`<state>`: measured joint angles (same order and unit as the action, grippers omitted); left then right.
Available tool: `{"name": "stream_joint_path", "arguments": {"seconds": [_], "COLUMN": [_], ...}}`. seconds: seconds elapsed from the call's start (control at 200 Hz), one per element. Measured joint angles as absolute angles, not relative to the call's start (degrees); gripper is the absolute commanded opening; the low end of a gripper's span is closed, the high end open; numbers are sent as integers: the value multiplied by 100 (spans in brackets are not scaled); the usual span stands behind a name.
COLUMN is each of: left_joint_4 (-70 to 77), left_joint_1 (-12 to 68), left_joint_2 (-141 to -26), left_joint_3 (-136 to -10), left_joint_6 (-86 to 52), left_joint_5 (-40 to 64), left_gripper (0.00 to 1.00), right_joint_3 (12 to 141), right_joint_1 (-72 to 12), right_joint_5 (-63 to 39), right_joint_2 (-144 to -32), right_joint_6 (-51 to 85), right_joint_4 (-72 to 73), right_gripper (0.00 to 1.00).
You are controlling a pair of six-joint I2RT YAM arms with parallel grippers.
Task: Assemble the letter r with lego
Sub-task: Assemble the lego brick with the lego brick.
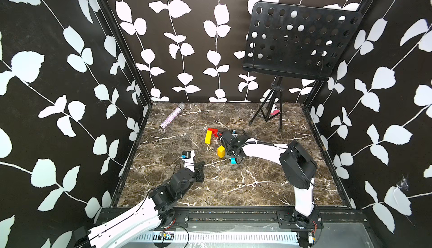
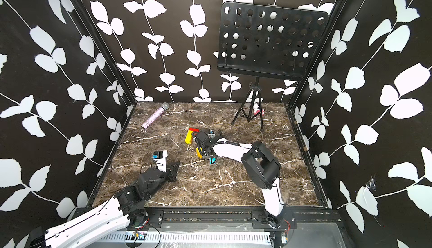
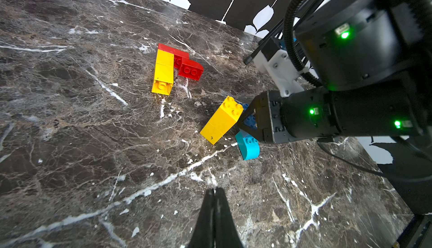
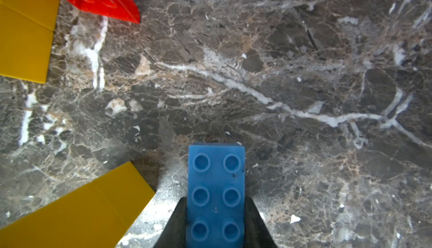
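Right wrist: blue brick [image 4: 216, 188] in right pincer [image 4: 216, 203], yellow pair [image 4: 77, 211] adj.

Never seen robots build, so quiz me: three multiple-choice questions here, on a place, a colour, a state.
1. The microphone lies: A at the table's far left corner; B at its near edge; C in a gripper.
2. The brick in the right gripper is: A red; B blue; C yellow.
3. The left gripper is: A wide open; B gripping something; C shut, empty.
Answers: A, it lies in that corner; B, blue studs show in its grip; C, its tips meet on nothing.
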<state>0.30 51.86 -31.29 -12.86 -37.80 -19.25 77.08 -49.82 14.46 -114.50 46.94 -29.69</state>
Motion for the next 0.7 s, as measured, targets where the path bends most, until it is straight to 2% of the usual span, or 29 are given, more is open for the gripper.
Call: {"name": "stream_joint_path", "arguments": {"seconds": [0.375, 0.7], "left_joint_4": [-3, -231], "left_joint_1": [5186, 5186], "left_joint_2": [-3129, -3138], "left_joint_3": [-1286, -1402], "left_joint_6": [-3795, -3760], "left_joint_5": [-1933, -2064], "left_gripper": [0, 1], "right_joint_3": [7542, 6812], "right_joint_1": [-4984, -4801], "right_joint_5": [1428, 967], "right_joint_2": [-11338, -10575], "right_joint_6": [4654, 4278], "right_joint_4": [-2788, -2502], "right_gripper": [0, 0]}}
